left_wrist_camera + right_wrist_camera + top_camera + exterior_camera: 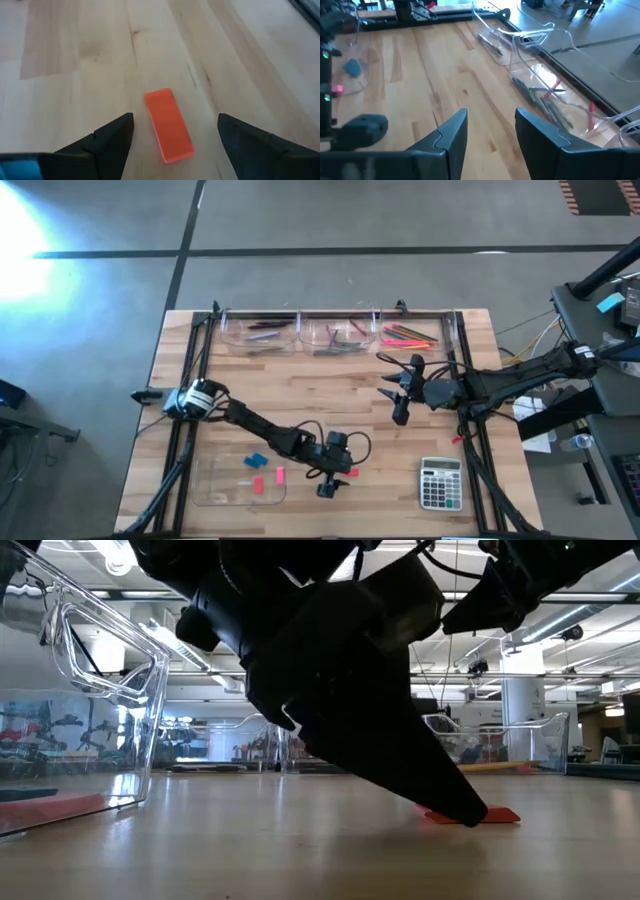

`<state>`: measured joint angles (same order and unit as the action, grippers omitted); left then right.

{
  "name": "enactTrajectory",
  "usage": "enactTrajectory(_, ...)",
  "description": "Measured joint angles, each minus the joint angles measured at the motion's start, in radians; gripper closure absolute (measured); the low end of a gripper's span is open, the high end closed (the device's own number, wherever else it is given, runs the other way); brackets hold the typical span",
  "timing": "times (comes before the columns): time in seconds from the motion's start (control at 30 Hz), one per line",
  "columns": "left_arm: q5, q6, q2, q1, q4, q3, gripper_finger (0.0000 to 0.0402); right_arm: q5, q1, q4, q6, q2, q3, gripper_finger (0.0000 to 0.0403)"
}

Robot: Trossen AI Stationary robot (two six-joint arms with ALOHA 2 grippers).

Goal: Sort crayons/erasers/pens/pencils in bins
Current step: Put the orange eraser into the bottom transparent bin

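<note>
My L gripper (172, 135) spread wide, straddling red eraser (169, 125) | eraser flat on table, just beside shallow tray (215, 480), calculator side | long axis runs fore-aft between fingers, slightly skewed | R gripper (400, 402) part-open, empty, well apart from tray.

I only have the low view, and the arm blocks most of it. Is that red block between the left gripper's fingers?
Observer: Yes. The left wrist view shows the red eraser flat on the wood between the left gripper's open fingers, untouched.
Operator: Where is the tray?
Observer: In the high view the shallow tray lies on the picture's left of that gripper, holding two blue erasers and pink erasers.
Operator: The other arm?
Observer: The right gripper hovers open and empty over mid-table.
</note>
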<state>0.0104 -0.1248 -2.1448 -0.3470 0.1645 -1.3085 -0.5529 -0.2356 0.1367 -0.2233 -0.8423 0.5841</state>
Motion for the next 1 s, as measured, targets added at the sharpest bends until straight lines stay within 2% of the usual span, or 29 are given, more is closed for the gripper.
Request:
enactTrajectory(0.17, 0.046, 0.000, -0.028, -0.004, 0.002, -0.020, 0.0131, 0.000, 0.000, 0.002, -0.002, -0.014, 0.000, 0.0254)
enactTrajectory(0.27, 0.074, 0.000, -0.036, -0.004, -0.026, -0.026, 0.0156, 0.000, 0.000, 0.002, -0.002, -0.021, 0.000, 0.0258)
enactTrajectory(0.77, 0.091, 0.005, -0.029, -0.002, -0.077, -0.011, 0.0382, 0.000, 0.000, 0.000, -0.005, -0.025, 0.000, 0.0275)
enactTrajectory(1.0, 0.086, 0.038, 0.010, -0.001, -0.091, -0.007, 0.0397, 0.000, 0.000, 0.000, -0.005, -0.025, 0.000, 0.0276)
